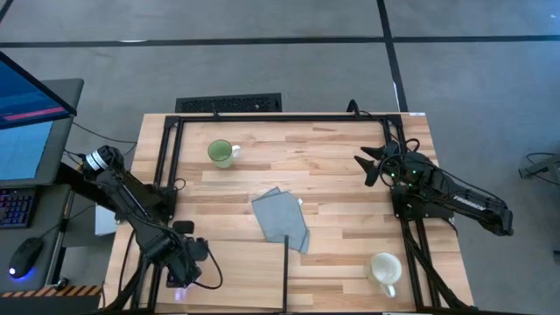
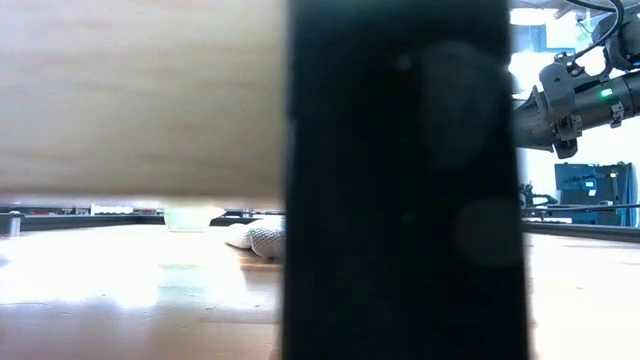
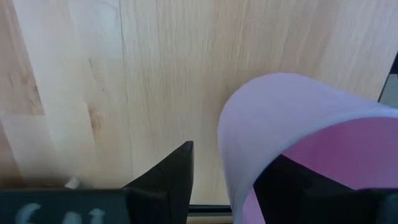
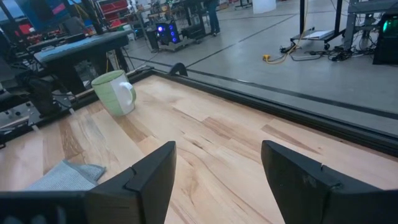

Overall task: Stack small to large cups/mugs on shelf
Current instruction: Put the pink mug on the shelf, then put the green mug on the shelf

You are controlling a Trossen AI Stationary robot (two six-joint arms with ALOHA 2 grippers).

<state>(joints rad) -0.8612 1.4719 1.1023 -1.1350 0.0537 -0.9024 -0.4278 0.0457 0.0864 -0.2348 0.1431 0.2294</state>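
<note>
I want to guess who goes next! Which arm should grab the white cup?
Probably the right. The cream mug sits nearer that arm, and the right gripper is open and empty. The left gripper is busy, clamped on the purple mug.

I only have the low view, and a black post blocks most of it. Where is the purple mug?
Observer: At the left gripper, in the lower left corner of the table in the high view. The left wrist view shows the purple mug right up close.
Operator: And the right gripper?
Observer: The right gripper is open and empty, over the table's right side.
Operator: The other mugs?
Observer: In the high view the green mug stands upper left and the cream mug lower right, with a grey cloth between them.
</note>
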